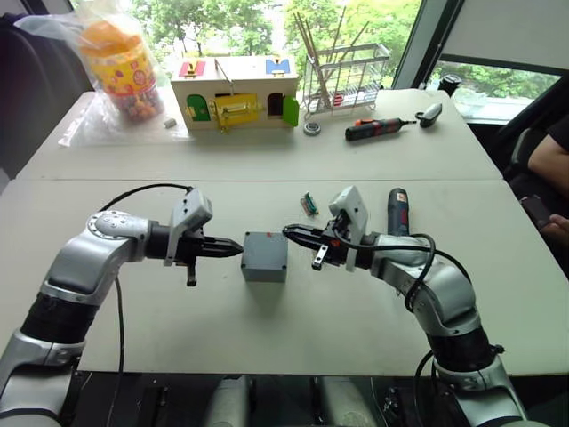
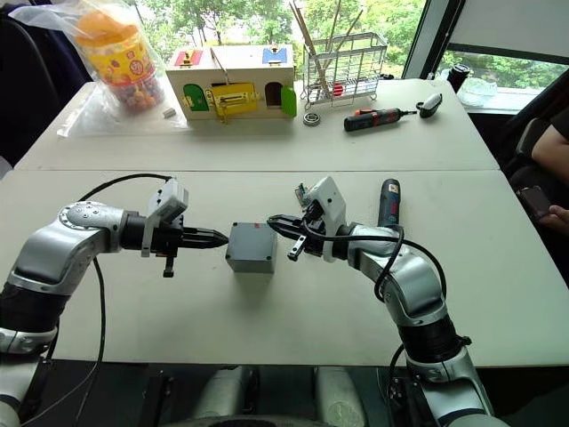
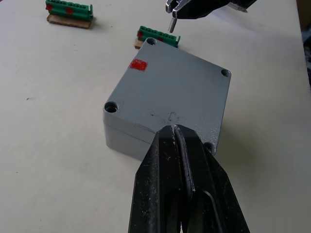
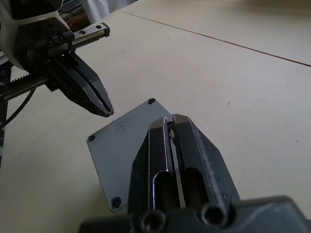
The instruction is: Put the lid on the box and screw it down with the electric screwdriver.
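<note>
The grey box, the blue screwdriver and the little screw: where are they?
Box (image 1: 265, 256): left eye view, its top.
Screwdriver (image 1: 397, 212): left eye view, its body.
Screw (image 3: 171, 25): left wrist view, its shaft, in the right gripper (image 3: 176, 9).

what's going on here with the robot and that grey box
The lid already sits on the grey box in the middle of the table. The left gripper hovers shut at one side of it, while the right gripper, shut on a small screw, is over a corner hole. The electric screwdriver lies untouched on the table beside the right arm, so no screwing down has started.
</note>
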Robot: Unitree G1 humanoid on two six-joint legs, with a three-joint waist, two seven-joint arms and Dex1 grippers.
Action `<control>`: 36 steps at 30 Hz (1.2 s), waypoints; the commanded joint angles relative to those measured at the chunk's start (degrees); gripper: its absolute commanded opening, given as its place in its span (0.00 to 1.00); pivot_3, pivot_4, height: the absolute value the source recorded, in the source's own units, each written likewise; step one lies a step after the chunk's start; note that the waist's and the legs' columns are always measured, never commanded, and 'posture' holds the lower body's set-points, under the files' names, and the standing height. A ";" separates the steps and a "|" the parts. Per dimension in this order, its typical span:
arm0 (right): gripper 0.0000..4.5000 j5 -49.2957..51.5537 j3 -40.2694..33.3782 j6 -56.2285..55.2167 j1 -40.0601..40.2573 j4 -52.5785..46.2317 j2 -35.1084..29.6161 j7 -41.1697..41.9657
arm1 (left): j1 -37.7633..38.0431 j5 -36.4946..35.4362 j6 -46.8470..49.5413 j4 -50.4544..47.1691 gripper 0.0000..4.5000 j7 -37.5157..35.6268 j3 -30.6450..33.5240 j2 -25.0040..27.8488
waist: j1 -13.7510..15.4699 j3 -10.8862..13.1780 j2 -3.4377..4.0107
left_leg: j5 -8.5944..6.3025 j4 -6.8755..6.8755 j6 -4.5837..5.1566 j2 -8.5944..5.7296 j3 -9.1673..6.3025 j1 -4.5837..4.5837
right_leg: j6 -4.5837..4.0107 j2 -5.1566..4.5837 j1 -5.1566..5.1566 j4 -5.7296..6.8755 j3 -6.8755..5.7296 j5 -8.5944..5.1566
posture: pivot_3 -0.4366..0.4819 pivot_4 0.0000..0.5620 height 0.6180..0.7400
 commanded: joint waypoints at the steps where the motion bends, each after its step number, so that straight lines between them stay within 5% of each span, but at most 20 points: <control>1: 0.01 -0.59 0.49 -2.27 -1.35 0.97 0.50 -0.43 | -0.72 0.37 -0.87 -0.34 0.00 0.29 0.36 0.16 | 0.22 0.00 0.00 | 0.00 0.00 0.00 0.00 0.00 0.00 | 0.00 0.00 0.00 0.00 0.00 0.00 | 0.48 0.27 1.00; 30: 0.01 -2.82 2.43 -4.97 -0.90 5.68 -1.16 0.45 | -2.90 1.62 -2.01 2.42 0.00 1.06 -0.58 -2.32 | 0.51 0.00 0.00 | 0.00 0.00 0.01 0.01 0.01 0.00 | 0.00 0.02 -0.01 0.00 0.00 0.00 | 0.48 0.27 1.00; 36: 0.65 -2.19 0.27 -4.07 -1.37 4.31 -3.40 0.67 | -3.82 0.89 -2.00 2.49 0.00 1.37 -0.16 -3.97 | 0.63 0.00 0.00 | 0.00 0.00 0.01 0.00 0.01 0.00 | 0.00 0.02 0.00 0.00 0.00 0.00 | 0.48 0.27 1.00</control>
